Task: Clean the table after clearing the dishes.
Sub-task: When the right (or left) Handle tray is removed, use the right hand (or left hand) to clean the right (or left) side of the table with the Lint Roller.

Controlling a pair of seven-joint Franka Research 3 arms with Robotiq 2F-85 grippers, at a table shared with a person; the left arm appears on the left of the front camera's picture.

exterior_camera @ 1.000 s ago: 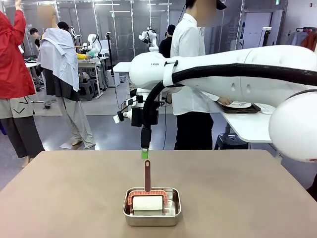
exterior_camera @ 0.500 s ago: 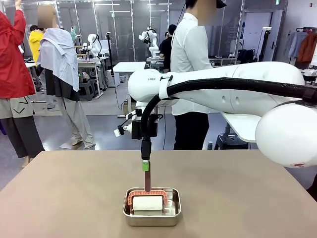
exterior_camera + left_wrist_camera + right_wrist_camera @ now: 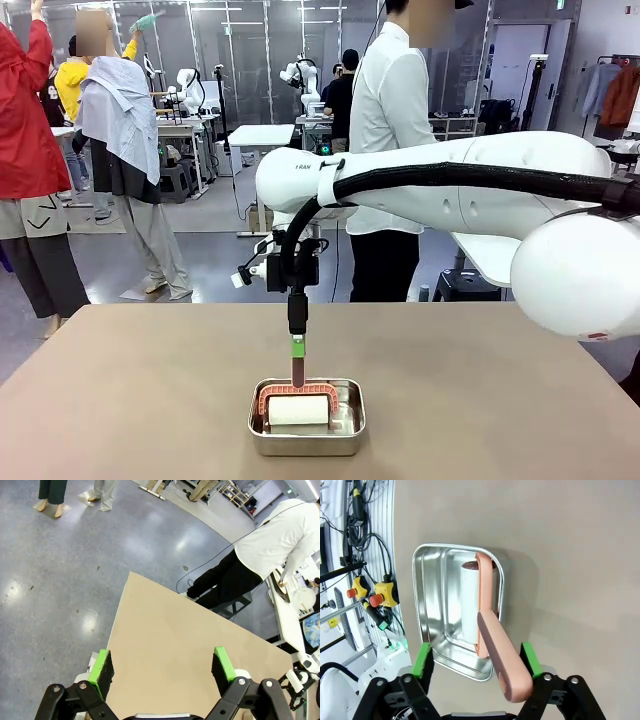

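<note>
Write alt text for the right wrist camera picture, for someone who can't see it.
The right end effector, jaws open, straddles the pink handle of a white lint roller lying in a small steel pan on the brown table. Cables and red stop buttons show beyond the table's edge.

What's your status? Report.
Left jaws open, above table edge. Right jaws open, astride roller handle; roller sits in steel pan. Nothing blocking the handle.
</note>
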